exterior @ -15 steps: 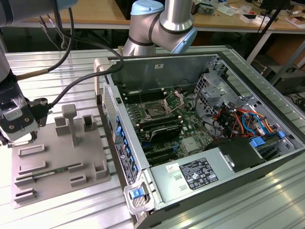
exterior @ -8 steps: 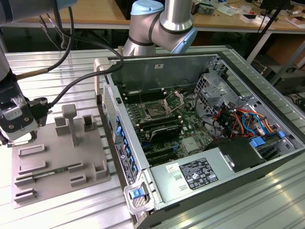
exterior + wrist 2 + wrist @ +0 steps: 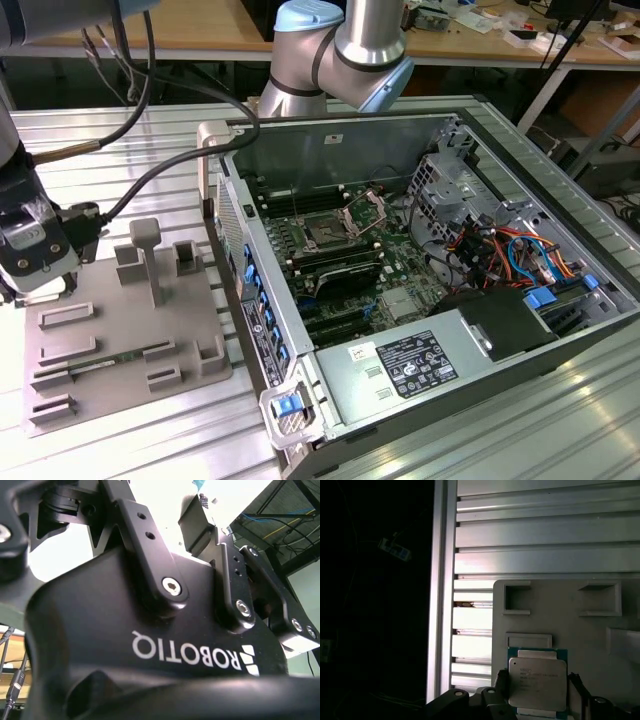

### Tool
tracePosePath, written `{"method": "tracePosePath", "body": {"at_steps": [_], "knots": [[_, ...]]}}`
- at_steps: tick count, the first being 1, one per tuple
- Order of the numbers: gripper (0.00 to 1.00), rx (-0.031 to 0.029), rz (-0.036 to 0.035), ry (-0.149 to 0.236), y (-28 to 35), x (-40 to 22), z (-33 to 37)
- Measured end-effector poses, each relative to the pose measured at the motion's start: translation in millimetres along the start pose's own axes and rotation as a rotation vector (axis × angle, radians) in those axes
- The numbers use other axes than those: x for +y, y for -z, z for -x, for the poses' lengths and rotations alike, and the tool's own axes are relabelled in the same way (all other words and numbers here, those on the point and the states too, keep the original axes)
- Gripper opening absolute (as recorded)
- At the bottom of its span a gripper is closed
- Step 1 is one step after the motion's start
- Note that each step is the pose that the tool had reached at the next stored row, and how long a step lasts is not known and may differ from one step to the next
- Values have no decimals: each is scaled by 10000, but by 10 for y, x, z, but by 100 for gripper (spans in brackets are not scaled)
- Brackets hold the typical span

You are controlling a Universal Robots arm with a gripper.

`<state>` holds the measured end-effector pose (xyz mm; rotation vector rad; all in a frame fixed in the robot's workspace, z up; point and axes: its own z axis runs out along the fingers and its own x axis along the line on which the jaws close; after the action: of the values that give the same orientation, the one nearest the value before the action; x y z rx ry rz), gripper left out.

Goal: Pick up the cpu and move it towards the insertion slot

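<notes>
The cpu [image 3: 537, 682], a flat square chip with a silvery top and a green rim, sits between my gripper's [image 3: 538, 687] two dark fingers, which press on its opposite edges. It hangs just over the far corner of the grey plastic tray [image 3: 600, 640]; whether it still touches the tray I cannot tell. In the exterior view the gripper [image 3: 35, 262] is over the tray's end at that view's left. The insertion slot [image 3: 326, 233], a dark square socket with an opened silver bracket, lies on the green board inside the open computer case, well off toward that view's right.
The tray [image 3: 130, 340] carries raised blocks and a tall post [image 3: 150, 260]. The case wall [image 3: 255, 300] stands between tray and board. Inside are memory slots [image 3: 335, 265], a power supply [image 3: 415, 365], a drive cage [image 3: 445, 185] and coloured cables [image 3: 510, 250]. Ribbed aluminium table [image 3: 120, 140] lies around.
</notes>
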<state>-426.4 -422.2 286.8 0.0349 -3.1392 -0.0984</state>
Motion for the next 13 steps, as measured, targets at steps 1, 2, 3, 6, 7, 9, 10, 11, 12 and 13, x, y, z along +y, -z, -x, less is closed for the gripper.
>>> {"method": "tracePosePath", "body": {"at_steps": [1, 2, 3, 6, 7, 9, 10, 11, 12, 13], "knots": [[55, -1, 1, 0, 1, 0, 0], [55, 0, 0, 0, 3, 0, 0], [55, 0, 0, 0, 5, 0, 0], [55, 0, 3, 0, 10, 1, 0], [55, 0, 4, -1, 13, 1, 0], [55, 1, 5, 0, 18, 1, 0], [55, 0, 6, 1, 22, 1, 0], [55, 0, 7, 0, 24, 2, 0], [55, 0, 8, -1, 26, 2, 0], [55, -1, 9, 0, 27, 2, 0]]}}
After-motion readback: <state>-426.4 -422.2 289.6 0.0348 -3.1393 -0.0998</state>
